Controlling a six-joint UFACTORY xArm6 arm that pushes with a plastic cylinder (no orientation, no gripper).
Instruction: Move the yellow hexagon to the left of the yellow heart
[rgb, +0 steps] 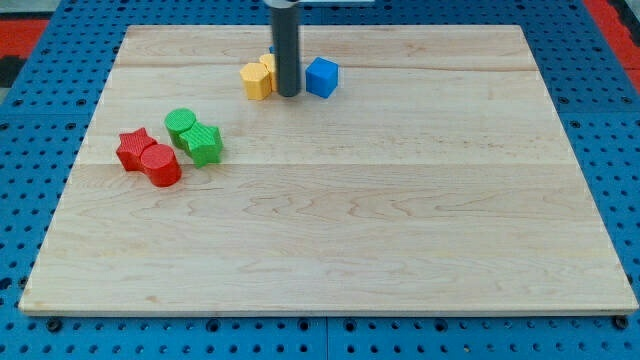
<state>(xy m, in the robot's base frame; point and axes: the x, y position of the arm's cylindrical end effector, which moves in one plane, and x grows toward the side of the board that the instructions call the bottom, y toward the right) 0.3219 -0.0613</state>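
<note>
Two yellow blocks touch near the view's top centre of the wooden board (400, 220). The nearer, left one (255, 81) looks like the yellow hexagon. The one behind it (268, 66), partly hidden by my rod, would then be the yellow heart, though its shape is unclear. My tip (287, 94) rests on the board right against the right side of the two yellow blocks. A blue cube (322, 77) sits just to the right of the tip.
A green cylinder (181, 124) and a green star (204, 145) sit at the view's left. A red star (133, 148) and a red cylinder (160, 166) lie just below and left of them. A sliver of another blue block (272, 49) shows behind the rod.
</note>
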